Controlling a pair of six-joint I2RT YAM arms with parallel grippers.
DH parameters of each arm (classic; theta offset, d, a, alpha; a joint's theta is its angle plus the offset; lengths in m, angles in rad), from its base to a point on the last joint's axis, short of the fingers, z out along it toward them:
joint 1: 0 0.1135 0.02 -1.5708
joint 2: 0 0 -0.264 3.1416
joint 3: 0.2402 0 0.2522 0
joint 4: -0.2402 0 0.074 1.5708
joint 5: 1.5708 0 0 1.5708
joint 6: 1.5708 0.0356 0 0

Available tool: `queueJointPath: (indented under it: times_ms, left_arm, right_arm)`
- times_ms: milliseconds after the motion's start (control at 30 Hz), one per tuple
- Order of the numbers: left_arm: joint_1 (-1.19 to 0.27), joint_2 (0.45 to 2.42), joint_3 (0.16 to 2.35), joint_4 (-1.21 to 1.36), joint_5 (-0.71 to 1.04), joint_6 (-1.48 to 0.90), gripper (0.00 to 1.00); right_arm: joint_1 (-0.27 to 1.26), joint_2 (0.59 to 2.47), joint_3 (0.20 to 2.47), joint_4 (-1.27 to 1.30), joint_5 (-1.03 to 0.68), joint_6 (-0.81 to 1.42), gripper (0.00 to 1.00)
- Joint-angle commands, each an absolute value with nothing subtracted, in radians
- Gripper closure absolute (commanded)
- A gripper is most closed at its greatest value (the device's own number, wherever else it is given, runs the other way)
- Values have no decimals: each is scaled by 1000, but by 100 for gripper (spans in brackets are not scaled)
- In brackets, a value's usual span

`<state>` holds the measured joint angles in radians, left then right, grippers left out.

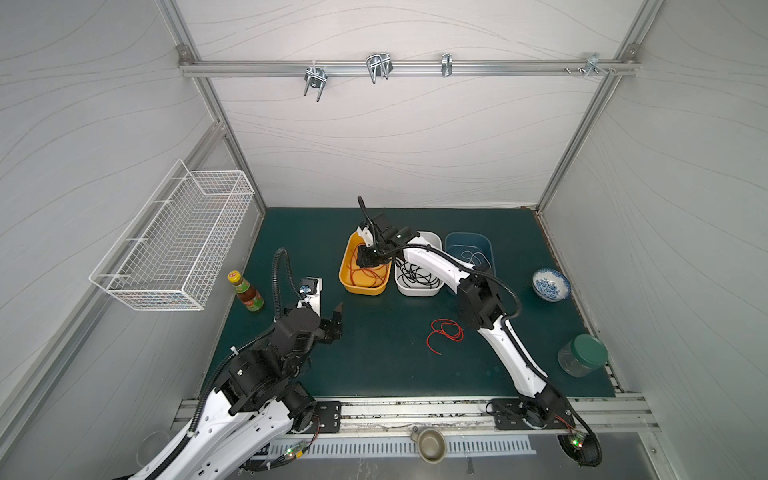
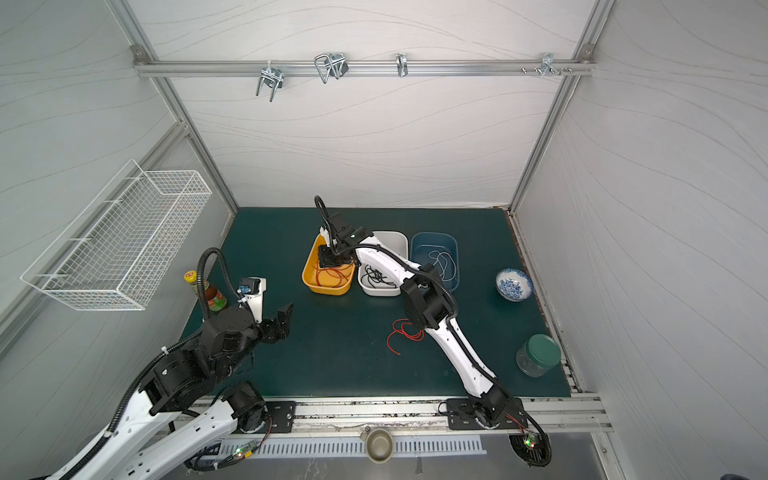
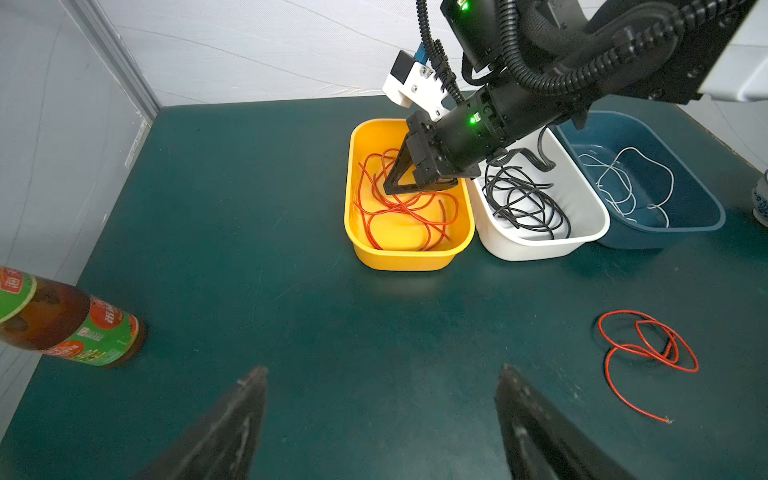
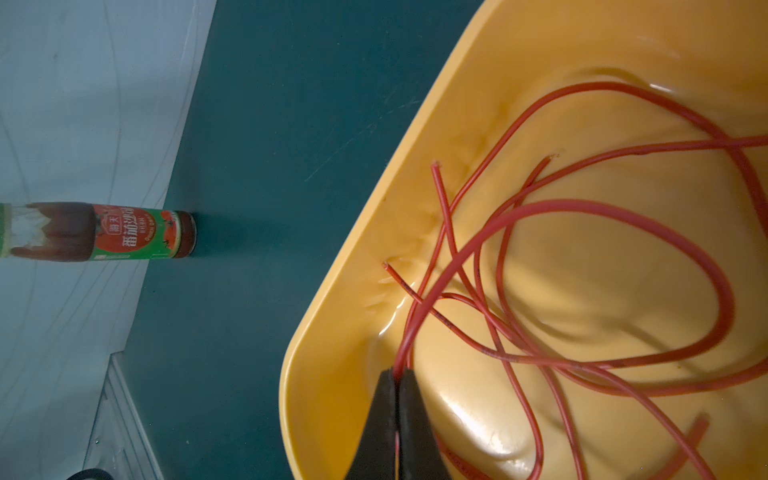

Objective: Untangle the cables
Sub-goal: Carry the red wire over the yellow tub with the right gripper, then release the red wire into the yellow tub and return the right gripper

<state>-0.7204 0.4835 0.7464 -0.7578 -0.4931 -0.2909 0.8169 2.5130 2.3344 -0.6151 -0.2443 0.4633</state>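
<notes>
since my right gripper (image 1: 368, 259) hangs low inside the yellow tub (image 1: 345, 279) in a top view, i judge the step in hand is laying a red cable down there. the black cables (image 1: 415, 277) lie in the white tub (image 1: 420, 292) right alongside, and the white cable (image 1: 473, 255) in the blue tub (image 1: 491, 246) beyond. one loose red cable (image 1: 446, 331) lies on the mat (image 1: 386, 357), well apart from the tubs and close by my right arm, so it looks like the last one to sort. my left gripper (image 1: 336, 319) waits near the bottle (image 1: 246, 293) with jaws wide and empty, over bare mat. from the left wrist view the white tub's rim sits just beside my right gripper, so i should rise straight up before swinging anywhere. from the right wrist view my fingertips (image 4: 382, 415) are pinched tight on the red cable (image 4: 582, 204), a loop arching over the other red strands (image 4: 519, 361). to do this well i should let go only once the loop is wholly inside the rim, then lift slowly so no strand catches and follows me out.
</notes>
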Motion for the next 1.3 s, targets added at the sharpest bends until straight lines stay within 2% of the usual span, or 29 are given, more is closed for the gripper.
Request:
queueJointPath:
  times_ms: [0,67,400,600,800,1033,1267]
  left_arm:
    - [-713,473,748,-713,-497,-296,13]
    - [-714,474,747,-712,-497,-295,13]
    - [-713,474,746,-710,-497,-293,13]
    - [-713,479,744,-709,-498,-294,13]
    - [-713,493,739,-701,-466,-289,13]
    - [-713,517,742,-704,-423,-290,13]
    - [-713,533,744,-703,-399,-291,13]
  right_arm:
    - [813,2539,2332,-616,-218,451,100]
    - [815,2531,2336,-623,-215,442,99]
    - [839,2388,2331,-655,-127,375,74]
    - [853,2253,2281,-696,-66,340,68]
    - [855,1906,1850,-540,15,340,61]
    - [868,1503,1329,-449,83,378,60]
    - [913,1245,933,-399,176,471,60]
